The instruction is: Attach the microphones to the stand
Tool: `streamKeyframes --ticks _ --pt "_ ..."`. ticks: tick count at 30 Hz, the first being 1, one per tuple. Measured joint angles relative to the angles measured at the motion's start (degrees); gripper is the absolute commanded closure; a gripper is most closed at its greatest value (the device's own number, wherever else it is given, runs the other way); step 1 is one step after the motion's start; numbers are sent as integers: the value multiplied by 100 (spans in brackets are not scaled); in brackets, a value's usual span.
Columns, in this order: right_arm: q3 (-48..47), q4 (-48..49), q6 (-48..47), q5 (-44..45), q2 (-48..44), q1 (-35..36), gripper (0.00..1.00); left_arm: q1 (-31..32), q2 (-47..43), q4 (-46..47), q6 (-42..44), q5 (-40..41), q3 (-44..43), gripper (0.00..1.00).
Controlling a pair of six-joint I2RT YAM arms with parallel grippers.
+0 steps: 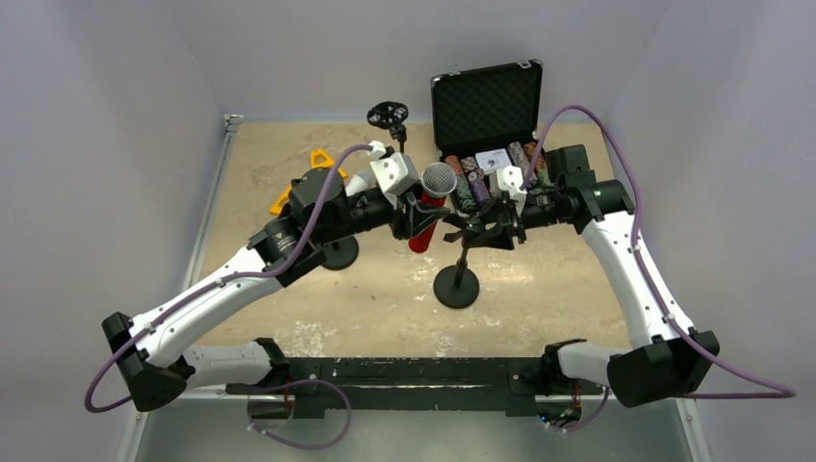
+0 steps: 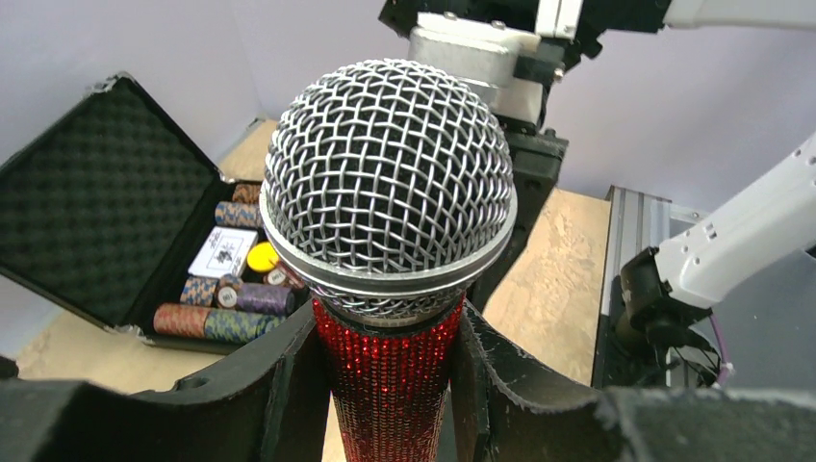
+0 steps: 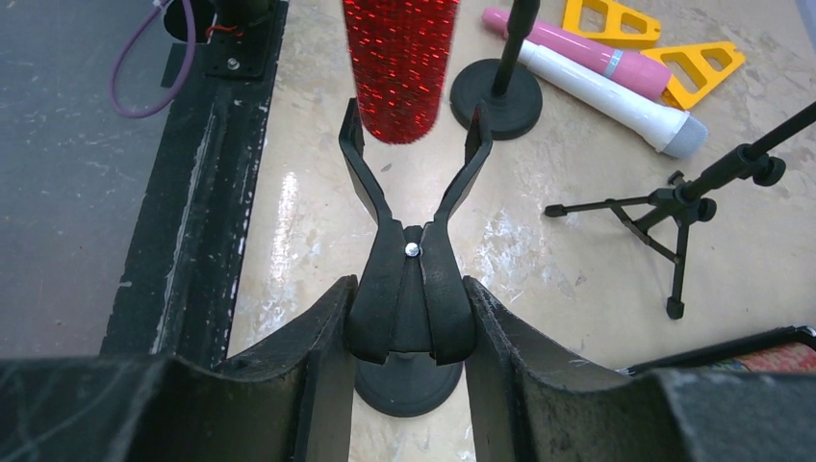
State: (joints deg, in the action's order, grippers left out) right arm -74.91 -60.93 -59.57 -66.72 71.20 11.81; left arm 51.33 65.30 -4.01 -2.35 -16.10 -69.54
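My left gripper (image 2: 390, 385) is shut on the glittery red microphone (image 2: 390, 366), just below its grey mesh head (image 2: 385, 183); it shows mid-table from above (image 1: 431, 204). My right gripper (image 3: 409, 327) is shut on the handles of a black spring clip (image 3: 412, 217) atop a round-based stand (image 1: 457, 284), squeezing its prongs apart. The red microphone's lower end (image 3: 402, 67) hangs between the prong tips. The white microphone (image 3: 606, 96) and pink microphone (image 3: 577, 53) lie side by side on the table beyond.
An open black case (image 1: 486, 101) with chip rolls (image 2: 226, 308) sits at the back. A second round-based stand (image 3: 496, 91), a small tripod stand (image 3: 674, 207), another clip holder (image 1: 388, 115) and yellow triangular pieces (image 3: 664, 48) are nearby.
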Motion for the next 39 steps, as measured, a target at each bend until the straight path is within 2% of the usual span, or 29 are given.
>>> streamKeyframes --ticks 14,26,32,36,39 --pt "66 -4 -4 -144 -13 13 100 -70 610 922 -114 -365 39 100" --pt "142 -13 55 -293 -13 -4 100 -76 529 2555 -334 -413 1051 100" --pt "363 470 505 -378 -120 -9 98 -70 498 2975 -592 -415 1475 100" --pt "420 597 671 -385 -173 -13 86 -74 525 3093 -697 -407 1508 100" --pt "424 625 752 -378 -173 -17 66 -87 575 3182 -758 -404 1508 100"
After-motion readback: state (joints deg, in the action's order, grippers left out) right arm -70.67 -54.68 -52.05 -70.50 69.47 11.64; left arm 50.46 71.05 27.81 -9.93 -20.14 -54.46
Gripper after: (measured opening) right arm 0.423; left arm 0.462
